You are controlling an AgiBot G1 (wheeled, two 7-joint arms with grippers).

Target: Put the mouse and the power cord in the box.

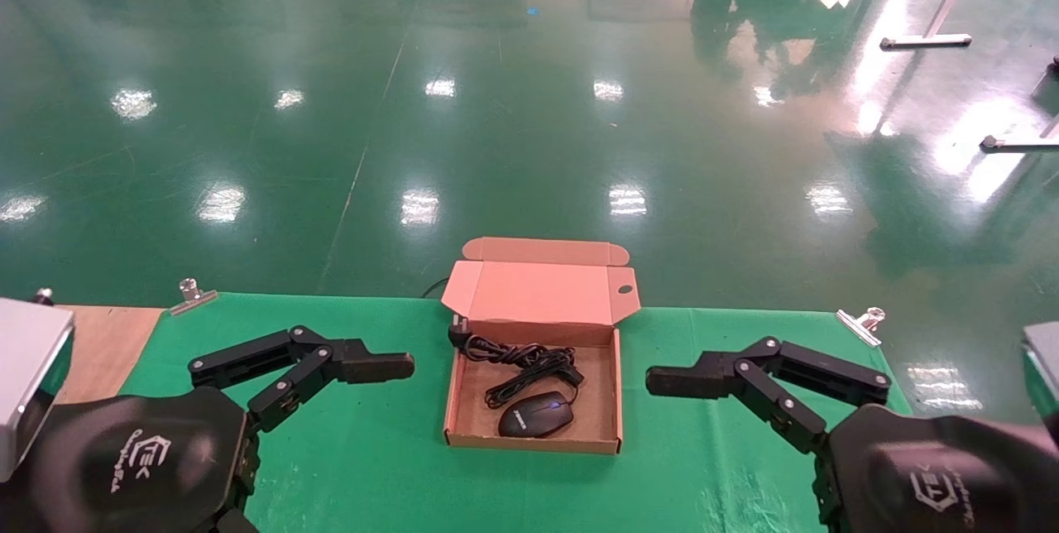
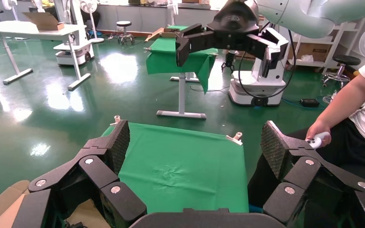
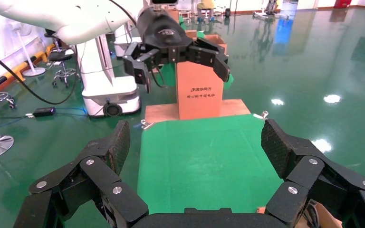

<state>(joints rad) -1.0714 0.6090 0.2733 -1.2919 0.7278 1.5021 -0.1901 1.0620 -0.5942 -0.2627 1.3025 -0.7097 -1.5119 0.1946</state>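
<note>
Box: the box (image 1: 468, 400) sat open at the middle of the desk, lid flap standing up at its far side, between the two pincers.
Mouse: the mouse (image 1: 535, 417) lay inside the box near its front wall, long axis running roughly left to right, slightly tilted.
Power cord: the power cord (image 1: 529, 365) lay bundled in the box behind the mouse, with its plug (image 1: 459, 329) resting at the box's far-left corner, on or just over the wall.
Left pincer: the left pincer (image 1: 389, 366) hovered left of the box with fingers spread wide, holding nothing; the left wrist view showed both pads apart over bare cloth.
Right pincer: the right pincer (image 1: 666, 382) hovered right of the box, likewise spread and empty, as the right wrist view showed.
Key relation: both pincers pointed inward at the box from opposite sides, about equally near; the left one was closer to the plug, should it need tucking in.
Task state: judged from this layout, both items were already in the box, so little remained beyond perhaps nudging the plug.
Surface: the desk (image 1: 372, 467) was covered in green cloth held by clips (image 1: 860, 324) at its far edge.
Room: a glossy green floor (image 1: 529, 103) stretched beyond; the wrist views showed other robots, tables and a seated person.
</note>
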